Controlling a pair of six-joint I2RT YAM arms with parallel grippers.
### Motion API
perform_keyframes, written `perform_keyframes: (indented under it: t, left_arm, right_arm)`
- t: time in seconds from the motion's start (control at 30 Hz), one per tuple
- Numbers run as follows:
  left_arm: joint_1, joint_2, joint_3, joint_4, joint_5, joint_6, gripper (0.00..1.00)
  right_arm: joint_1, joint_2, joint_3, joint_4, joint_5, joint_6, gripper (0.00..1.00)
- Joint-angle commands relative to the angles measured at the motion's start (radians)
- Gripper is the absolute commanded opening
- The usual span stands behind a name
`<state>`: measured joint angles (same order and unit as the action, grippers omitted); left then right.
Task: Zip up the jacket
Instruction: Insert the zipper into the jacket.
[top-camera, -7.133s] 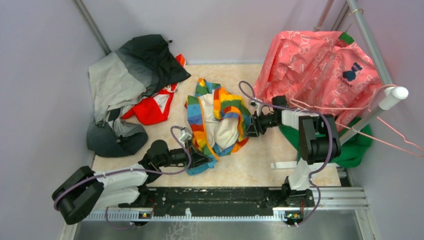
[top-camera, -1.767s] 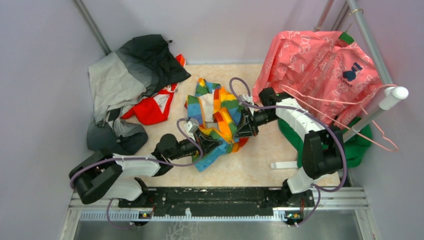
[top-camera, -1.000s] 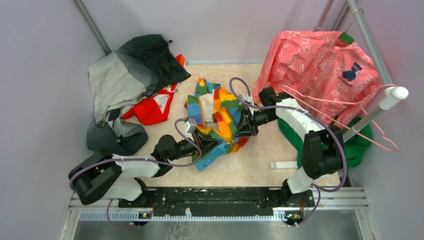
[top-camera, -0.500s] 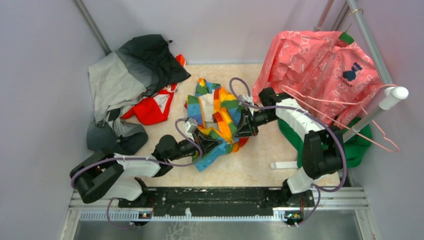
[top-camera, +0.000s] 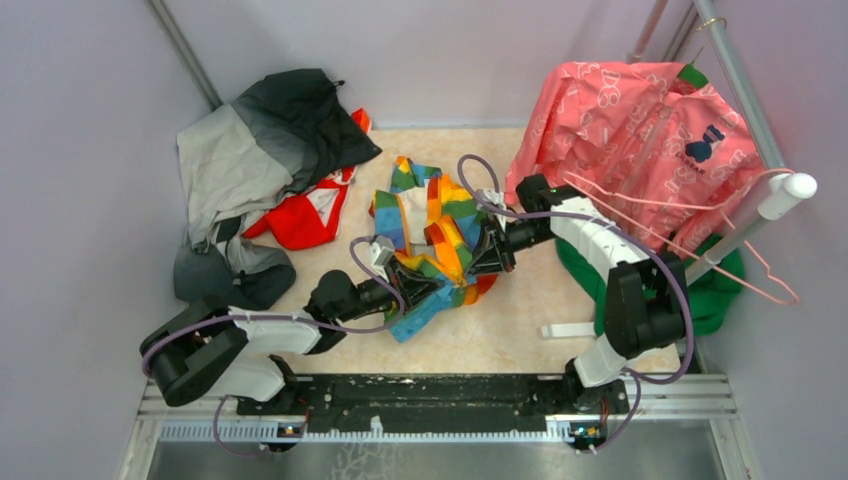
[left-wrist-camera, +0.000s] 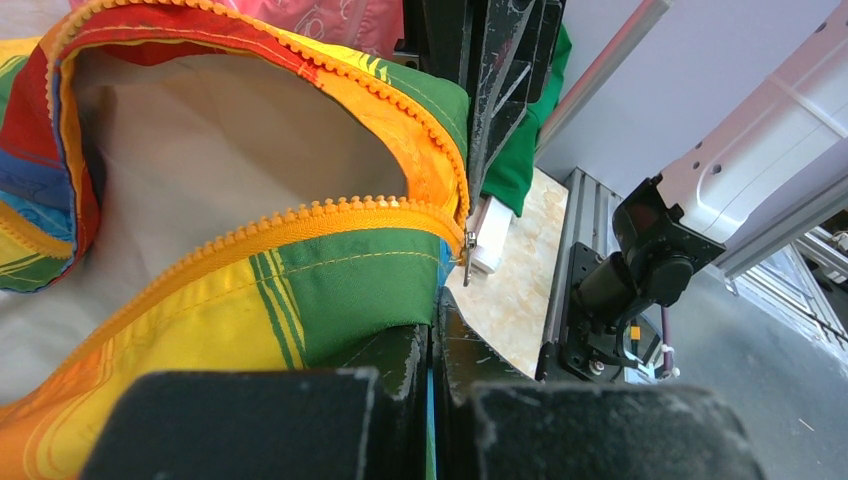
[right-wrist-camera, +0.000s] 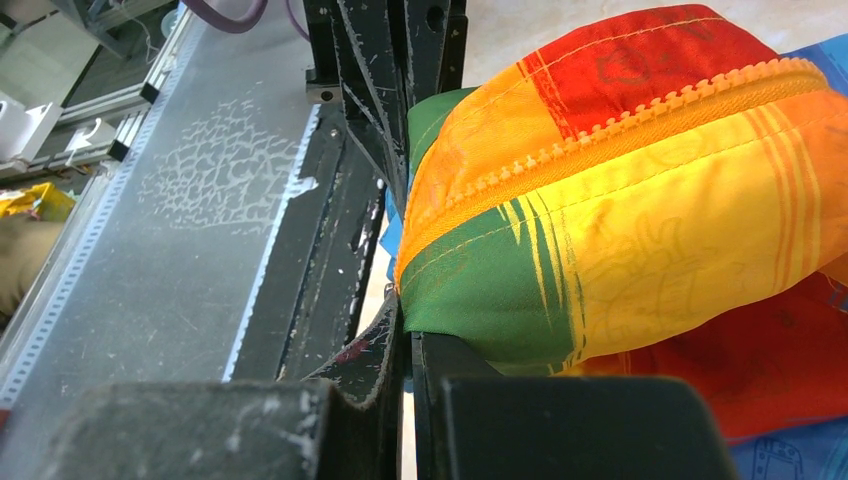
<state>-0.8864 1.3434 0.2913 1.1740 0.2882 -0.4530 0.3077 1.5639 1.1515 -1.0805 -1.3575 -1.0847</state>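
The rainbow-striped jacket (top-camera: 432, 235) lies bunched in the middle of the table, pale lining showing. My left gripper (top-camera: 418, 283) is shut on its green hem from the near left; in the left wrist view (left-wrist-camera: 433, 335) the fabric is pinched between the jaws. The orange zipper (left-wrist-camera: 300, 222) runs across that view, and its small metal slider (left-wrist-camera: 468, 243) hangs at the hem corner. My right gripper (top-camera: 483, 257) is shut on the other front edge from the right; the right wrist view (right-wrist-camera: 408, 335) shows green hem in the jaws and orange zipper teeth (right-wrist-camera: 640, 112) above.
A grey-and-black jacket (top-camera: 255, 150) over a red garment (top-camera: 300, 215) lies at the back left. A pink patterned garment (top-camera: 640, 130) hangs on a rack (top-camera: 770, 200) at the right, with a green cloth (top-camera: 700, 290) and pink wire hangers below.
Over seven seconds both grippers have drawn the jacket's two front edges together toward the middle. In the last second nothing has visibly moved.
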Motion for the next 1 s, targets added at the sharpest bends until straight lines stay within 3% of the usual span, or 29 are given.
perform_keyframes:
  t: [0.0, 0.97]
  left_arm:
    - [-0.010, 0.011, 0.019, 0.043, -0.006, -0.007, 0.00]
    - [-0.037, -0.069, 0.093, -0.282, -0.075, -0.004, 0.00]
  right_arm:
    - [0.010, -0.055, -0.013, 0.052, -0.060, 0.040, 0.00]
    - [0.013, -0.101, -0.117, 0.440, 0.044, 0.453, 0.00]
